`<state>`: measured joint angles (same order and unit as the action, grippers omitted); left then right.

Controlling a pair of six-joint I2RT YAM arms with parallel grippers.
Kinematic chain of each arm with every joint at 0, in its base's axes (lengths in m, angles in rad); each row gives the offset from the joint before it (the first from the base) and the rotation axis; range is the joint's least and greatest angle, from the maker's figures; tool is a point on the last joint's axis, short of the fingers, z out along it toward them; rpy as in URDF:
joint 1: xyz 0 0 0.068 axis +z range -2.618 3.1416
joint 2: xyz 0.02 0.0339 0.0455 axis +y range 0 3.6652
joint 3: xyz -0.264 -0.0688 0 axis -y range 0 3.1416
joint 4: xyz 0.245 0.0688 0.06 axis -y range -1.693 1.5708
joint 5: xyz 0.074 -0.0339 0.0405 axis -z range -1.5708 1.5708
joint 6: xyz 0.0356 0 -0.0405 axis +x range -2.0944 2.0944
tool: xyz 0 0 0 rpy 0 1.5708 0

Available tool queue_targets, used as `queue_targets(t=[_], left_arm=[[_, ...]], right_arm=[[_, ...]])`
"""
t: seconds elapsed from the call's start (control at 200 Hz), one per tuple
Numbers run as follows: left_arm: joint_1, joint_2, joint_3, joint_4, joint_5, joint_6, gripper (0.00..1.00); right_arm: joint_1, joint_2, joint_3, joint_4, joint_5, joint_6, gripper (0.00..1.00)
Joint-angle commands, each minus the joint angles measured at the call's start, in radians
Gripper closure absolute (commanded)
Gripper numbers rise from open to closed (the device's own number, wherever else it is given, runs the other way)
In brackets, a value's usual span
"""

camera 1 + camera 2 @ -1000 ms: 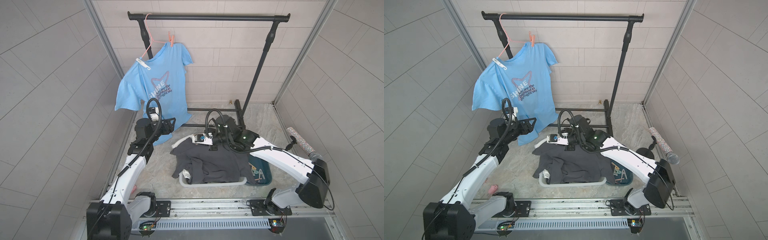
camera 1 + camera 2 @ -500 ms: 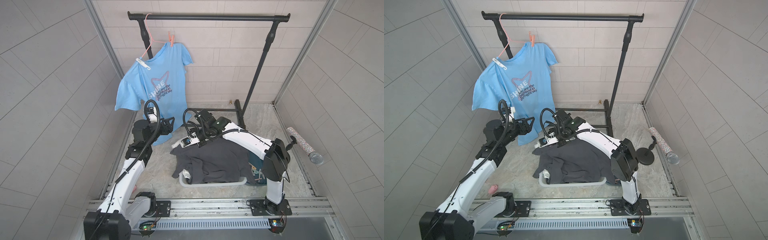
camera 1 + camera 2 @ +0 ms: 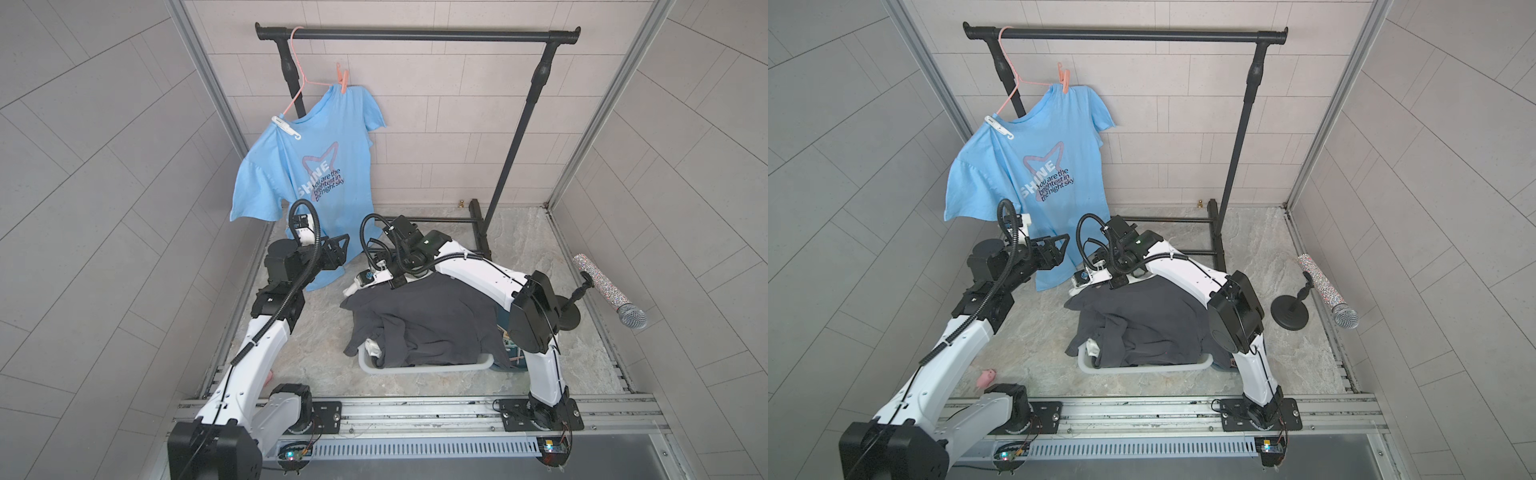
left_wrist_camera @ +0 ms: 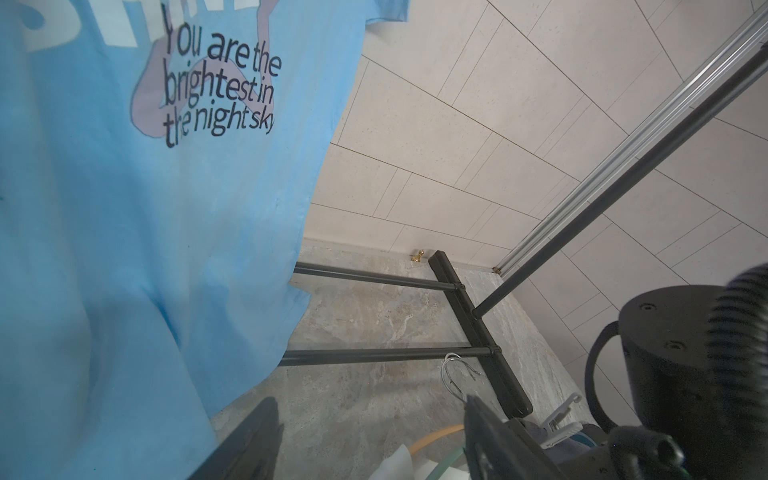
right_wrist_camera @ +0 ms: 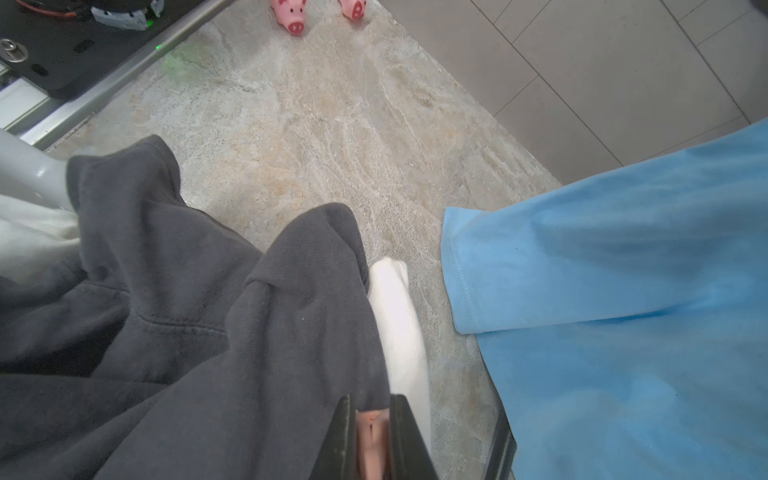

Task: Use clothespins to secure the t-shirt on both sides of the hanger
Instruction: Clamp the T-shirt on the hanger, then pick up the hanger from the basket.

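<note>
In both top views a light blue t-shirt hangs on a pink hanger from the black rack bar. A coral clothespin grips the far shoulder and a white clothespin sits on the near shoulder. My left gripper is open and empty beside the shirt's lower hem; in the left wrist view its fingers frame bare floor. My right gripper is shut on a coral pink clothespin, low over dark cloth beside the hem.
A dark grey garment drapes over a white basket. A blue tub sits under the right arm. A microphone on a stand is at the right wall. Pink pig toys lie near the front rail. Rack base bars cross the floor.
The right arm has swung left across the basket, folding its elbow up, and its gripper now sits near the shirt's hem. The left arm has shifted only slightly.
</note>
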<state>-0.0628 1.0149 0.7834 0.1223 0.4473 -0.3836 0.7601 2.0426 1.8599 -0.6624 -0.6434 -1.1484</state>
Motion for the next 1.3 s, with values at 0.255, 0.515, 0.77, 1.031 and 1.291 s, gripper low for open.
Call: queue_targets(t=[0.255, 0.515, 0.77, 1.031, 1.291], left_arm=[[0.007, -0.003, -0.007, 0.025, 0.011, 0.028, 0.27], [0.006, -0.006, -0.004, 0.020, 0.008, 0.037, 0.27], [0.007, -0.008, -0.003, 0.015, 0.005, 0.038, 0.27], [0.004, 0.004, -0.017, 0.098, 0.077, -0.032, 0.27], [-0.011, 0.000, -0.012, 0.067, 0.059, -0.027, 0.28]], right_arm=[[0.013, 0.047, 0.021, -0.058, 0.112, 0.034, 1.00], [0.021, 0.000, -0.001, -0.050, 0.099, 0.059, 0.57], [0.022, -0.188, -0.131, 0.129, 0.086, 0.229, 0.00], [0.000, -0.522, -0.434, 0.547, 0.518, 1.036, 0.00], [-0.066, -0.608, -0.459, 0.153, 0.768, 1.128, 0.00]])
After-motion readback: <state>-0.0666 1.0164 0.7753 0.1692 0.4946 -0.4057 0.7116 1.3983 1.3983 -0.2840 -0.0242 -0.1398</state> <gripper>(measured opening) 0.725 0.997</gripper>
